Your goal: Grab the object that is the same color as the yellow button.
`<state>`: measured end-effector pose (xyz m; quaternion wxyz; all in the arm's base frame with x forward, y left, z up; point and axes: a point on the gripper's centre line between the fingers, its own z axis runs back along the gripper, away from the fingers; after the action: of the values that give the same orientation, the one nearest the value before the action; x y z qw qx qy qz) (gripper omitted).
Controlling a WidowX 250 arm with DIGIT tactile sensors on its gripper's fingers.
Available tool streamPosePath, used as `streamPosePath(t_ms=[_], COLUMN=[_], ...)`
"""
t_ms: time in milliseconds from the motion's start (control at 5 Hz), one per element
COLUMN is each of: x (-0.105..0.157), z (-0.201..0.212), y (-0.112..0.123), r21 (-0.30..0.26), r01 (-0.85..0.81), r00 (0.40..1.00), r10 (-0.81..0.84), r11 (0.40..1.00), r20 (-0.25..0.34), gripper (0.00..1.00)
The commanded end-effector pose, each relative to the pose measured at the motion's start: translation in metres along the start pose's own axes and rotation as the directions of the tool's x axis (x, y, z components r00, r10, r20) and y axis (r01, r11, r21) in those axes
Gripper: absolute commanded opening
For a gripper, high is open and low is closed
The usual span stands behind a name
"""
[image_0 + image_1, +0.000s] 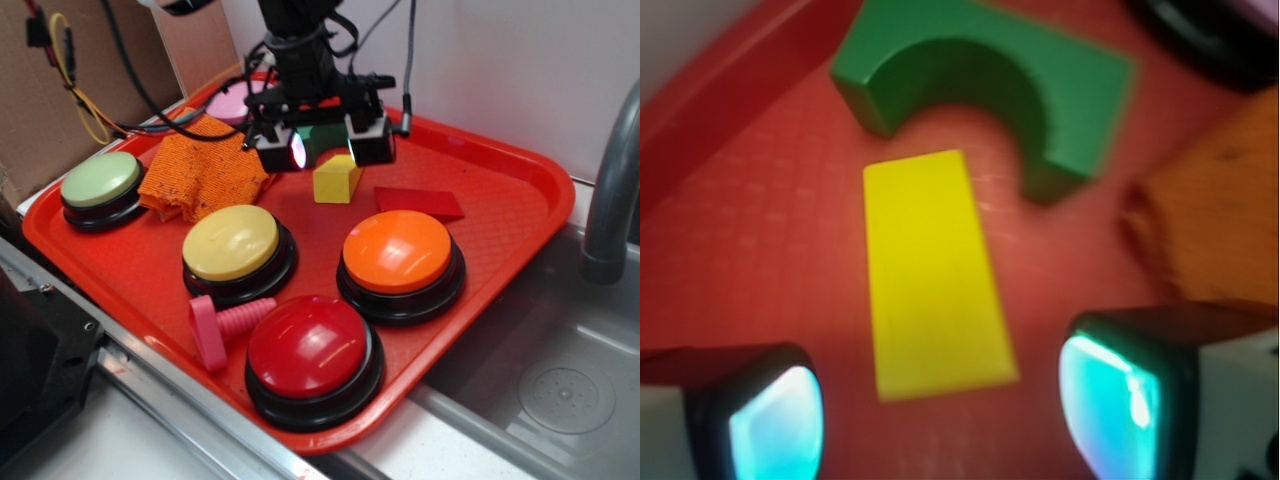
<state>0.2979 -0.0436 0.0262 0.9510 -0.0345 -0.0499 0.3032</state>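
Observation:
The small yellow wooden block [336, 178] stands on the red tray [500, 230], behind the buttons. In the wrist view the yellow block [932, 273] lies lengthwise just ahead of my fingers. My gripper [328, 150] hovers just above and behind the block, open and empty, one glowing finger pad [775, 425] on each side of the block's near end. The pale-yellow domed button [232, 244] sits on its black base at the tray's front left.
A green arch block [990, 80] lies just beyond the yellow one. An orange cloth [205, 168] is to the left, a flat red block [418, 202] to the right. Orange [398, 252], red [310, 348] and light green [100, 182] buttons and a pink bolt [222, 328] share the tray. A sink [560, 380] is at right.

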Motion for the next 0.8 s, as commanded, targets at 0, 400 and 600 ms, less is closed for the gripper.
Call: streamPosePath(t_ms=[0, 400, 600], x=[0.014, 0.017, 0.014], z=[-0.011, 0.01, 0.044], y=[-0.007, -0.002, -0.004], r21=[-0.047, -0.013, -0.004], r01=[-0.029, 0.091, 0.307], r00=[1.0, 0.996, 0.951], r10=[0.029, -0.091, -0.307], r11=[0.998, 0.996, 0.952], r20=[0.011, -0.015, -0.04], gripper=[0.9, 0.0, 0.0])
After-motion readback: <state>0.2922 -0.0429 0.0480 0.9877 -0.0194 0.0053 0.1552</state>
